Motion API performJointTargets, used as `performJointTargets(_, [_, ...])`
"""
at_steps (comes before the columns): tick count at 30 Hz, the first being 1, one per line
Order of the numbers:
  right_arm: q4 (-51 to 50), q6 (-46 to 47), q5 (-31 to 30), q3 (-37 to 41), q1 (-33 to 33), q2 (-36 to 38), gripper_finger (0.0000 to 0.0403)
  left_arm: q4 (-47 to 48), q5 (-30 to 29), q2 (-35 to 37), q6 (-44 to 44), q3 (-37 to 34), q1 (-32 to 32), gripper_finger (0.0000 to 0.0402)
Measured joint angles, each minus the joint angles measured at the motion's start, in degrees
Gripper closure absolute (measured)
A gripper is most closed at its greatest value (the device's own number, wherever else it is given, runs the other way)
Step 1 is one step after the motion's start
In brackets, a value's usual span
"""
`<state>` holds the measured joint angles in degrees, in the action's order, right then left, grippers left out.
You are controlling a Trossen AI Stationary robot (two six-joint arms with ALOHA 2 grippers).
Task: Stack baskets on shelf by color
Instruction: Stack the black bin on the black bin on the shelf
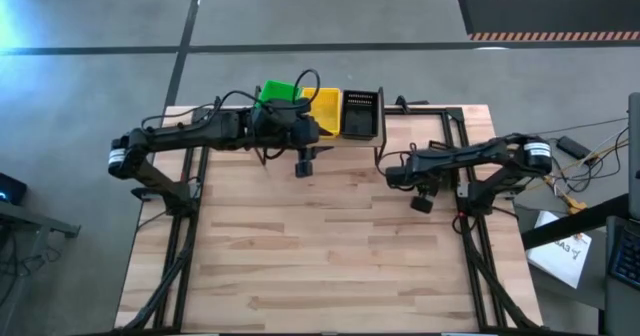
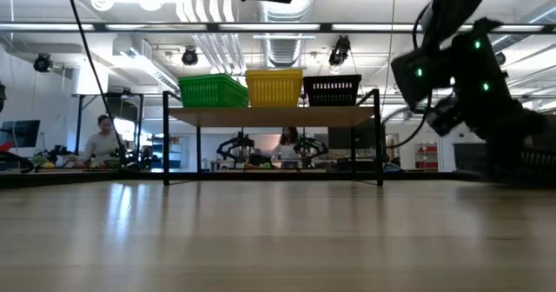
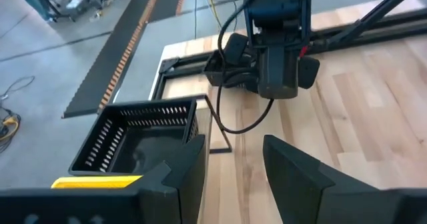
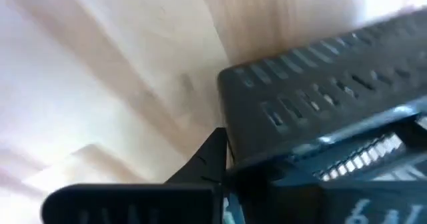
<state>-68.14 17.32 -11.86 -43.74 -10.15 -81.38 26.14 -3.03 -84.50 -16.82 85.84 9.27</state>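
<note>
Across the whole wood-slat table (image 1: 330,256) there's nothing loose left that I can see but a dark bin by the right gripper. The rest is at its far edge, where the shelf (image 2: 274,116) stands about mid-way along. On the shelf, from its left end to its right end, sit the green basket (image 1: 275,91), the yellow basket (image 1: 325,111) and the black basket (image 1: 362,114), side by side and touching. So the colour order is already laid out.

The left arm reaches over the shelf's left half. In its wrist view the left gripper (image 3: 233,147) is part open with nothing in it, looking past the yellow rim toward the black basket. The right gripper (image 1: 392,174) hangs just off the shelf's right front leg. Its wrist view is filled by a dark perforated bin (image 4: 313,111) right up against it. Honestly I can't tell whether it has a grip on that bin or is just next to it.

My guess is the step in hand is getting that dark bin onto the black one at the right end. If so, I'd lift it clear of the shelf edge and leg first. Then square it up with the basket below so it nests instead of hanging on a rim, and lower it slowly. I'd also keep the left arm back over the green side so the two don't bump.
</note>
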Motion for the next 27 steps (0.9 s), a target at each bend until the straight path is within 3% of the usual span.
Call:
performJointTargets(4, [-6.7,4.4,2.1,-6.1,2.6,4.0,0.0394,-0.1,0.0,2.3,0.0,0.0,-0.6,0.0266])
performJointTargets(9, [-15.1,6.2,1.4,-20.3,4.2,6.3,0.0394,0.0,0.0,4.4,0.0,0.0,-0.8,0.0266])
performJointTargets(15, [-22.4,6.4,-5.2,-39.6,4.3,4.9,0.0394,0.1,0.0,6.0,0.1,0.0,-0.8,0.0266])
performJointTargets(27, [-20.8,-13.5,-12.0,-70.7,4.0,-5.7,0.0395,4.6,0.0,7.4,5.3,0.0,-1.5,0.0266])
